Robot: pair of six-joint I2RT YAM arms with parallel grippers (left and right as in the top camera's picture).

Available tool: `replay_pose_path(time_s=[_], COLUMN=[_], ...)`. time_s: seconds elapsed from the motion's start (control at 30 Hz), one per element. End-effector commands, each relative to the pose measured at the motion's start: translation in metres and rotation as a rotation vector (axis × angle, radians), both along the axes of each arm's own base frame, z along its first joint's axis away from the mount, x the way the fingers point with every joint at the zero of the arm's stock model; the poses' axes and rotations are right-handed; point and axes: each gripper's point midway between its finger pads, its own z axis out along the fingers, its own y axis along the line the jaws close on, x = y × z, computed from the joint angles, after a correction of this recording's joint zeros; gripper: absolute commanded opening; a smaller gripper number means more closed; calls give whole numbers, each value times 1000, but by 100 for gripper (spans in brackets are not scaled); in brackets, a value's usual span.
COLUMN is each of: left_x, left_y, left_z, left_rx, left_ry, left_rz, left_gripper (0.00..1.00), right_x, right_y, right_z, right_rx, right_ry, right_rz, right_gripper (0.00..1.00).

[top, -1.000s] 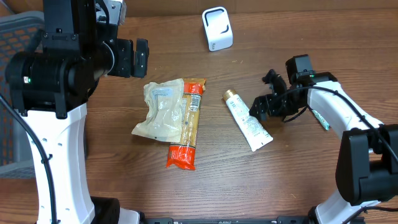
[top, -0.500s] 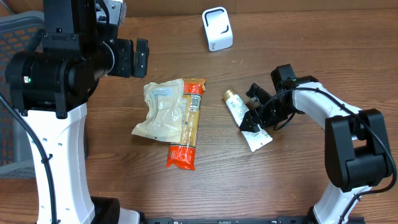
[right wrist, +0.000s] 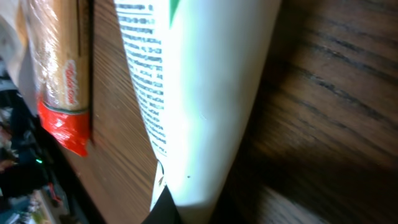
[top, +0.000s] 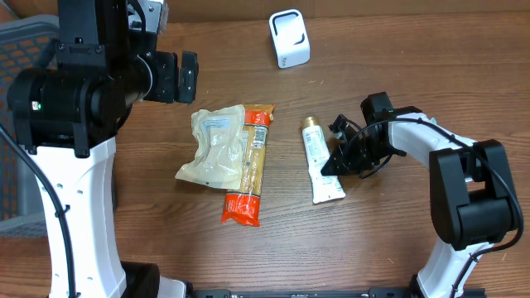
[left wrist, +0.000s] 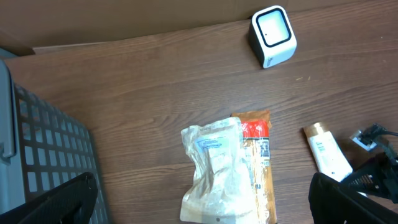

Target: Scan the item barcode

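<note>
One basket (left wrist: 43, 155) at left edge, contents unseen. Tube (top: 317, 153) lies near-vertical mid-right, cap up-frame. Right gripper (top: 333, 163) closed at its right edge; left gripper (top: 184, 76) wide apart.

Tube (top: 318, 157) right of packets (top: 217, 153), scanner (top: 289, 38) behind.

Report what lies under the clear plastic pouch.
The pouch rests on the wooden table, and its right edge seems to overlap the orange-and-red packet. Anything directly beneath its middle is covered and cannot be seen.
</note>
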Motion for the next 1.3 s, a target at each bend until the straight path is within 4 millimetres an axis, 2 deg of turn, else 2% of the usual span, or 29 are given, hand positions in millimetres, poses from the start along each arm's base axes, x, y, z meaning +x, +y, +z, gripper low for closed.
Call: replay_pose_path(time_s=[0.0,0.1,0.23,0.33,0.43,0.63,0.83,0.97,1.13,1.27], left_x=[2,2,2,2,2,2,2,2,2,2], left_y=[0,0,0,0,0,0,0,0,0,0], left_z=[-1,-1,-1,-1,-1,-1,-1,-1,-1,-1], left_rx=[-3,-3,-3,-3,-3,-3,-3,-3,-3,-3], left_ry=[2,3,3,3,3,3,3,3,3,3], left_rz=[5,5,5,5,5,5,5,5,5,5], left_gripper=[100,100,100,99,99,99,99,100,100,100], right_x=[-10,-5,13,29,36,36,20,11,3,17], right_y=[-21,-18,-6,7,21,25,22,22,30,22], right_z=[-39,-31,-3,29,71,137,188,204,205,202], right_rx=[-171,-131,-7,98,222,273,292,297,293,140], right_ry=[73,80,69,4,-115,-255,-368,-395,-388,-398], right_rz=[-48,-60,-84,-75,-4,22,36,40,61,-10], right_gripper=[4,4,4,4,4,4,4,4,4,3])
